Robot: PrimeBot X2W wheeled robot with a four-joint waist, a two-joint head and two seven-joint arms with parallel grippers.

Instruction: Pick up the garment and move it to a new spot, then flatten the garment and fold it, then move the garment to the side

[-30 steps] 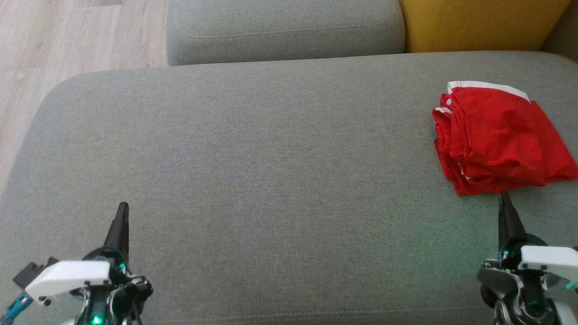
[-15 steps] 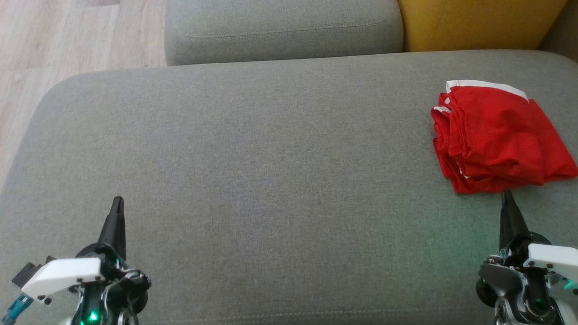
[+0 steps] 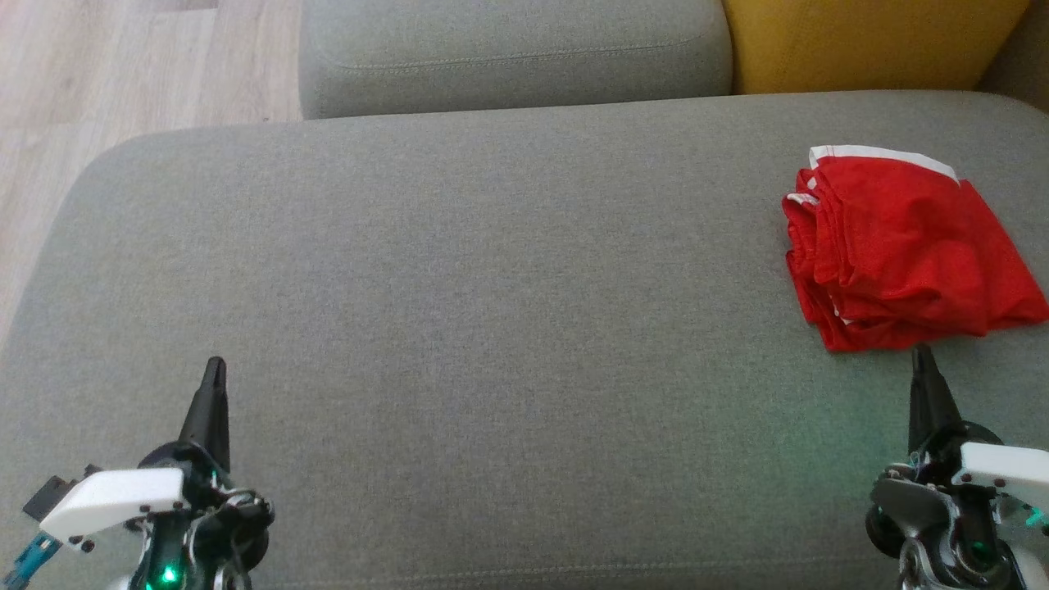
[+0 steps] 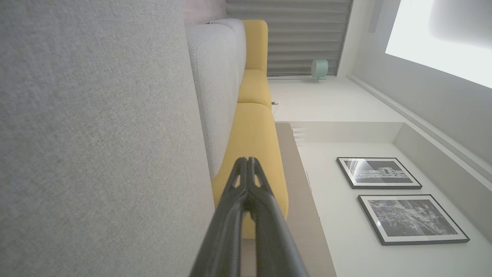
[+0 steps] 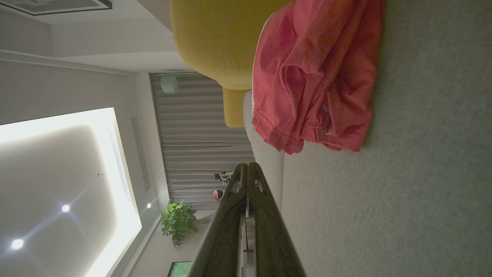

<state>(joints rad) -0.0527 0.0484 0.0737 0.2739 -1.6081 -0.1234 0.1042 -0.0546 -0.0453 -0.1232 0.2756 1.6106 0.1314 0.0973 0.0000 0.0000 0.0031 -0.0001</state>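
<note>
Garment: the red garment [image 3: 901, 246] with white trim lies in the upper right of the head view, on the grey sofa seat [image 3: 492, 287] near its right end. It is a compact layered bundle with its folded edges stacked along its left side.
Why there: the bundle sits off to one side and leaves the wide middle of the seat bare. Going by the task, this looks like a garment folded and set aside, with the work near its end.
Left tool: at the lower left of the head view, the left tool [image 3: 215, 367] has its fingers pressed together with nothing between them. It points up the frame over bare seat, well apart from the garment.
Right tool: at the lower right, the right tool [image 3: 919, 354] is likewise pinched together and empty. Its tip is just below the garment's lower hem. The right wrist view shows a strip of seat between tip and cloth, so it seems near but not touching.
Arm pose: both wrists sit low at the bottom edge, with their fingers roughly parallel. In each wrist view the seat stands like a wall at one side, so the wrists are rolled onto their sides.
Why held so: shut, empty and clear of the cloth reads as a rest pose.
Surroundings: a grey back cushion [image 3: 508, 49] is at top centre and a yellow cushion [image 3: 860, 41] at upper right.
</note>
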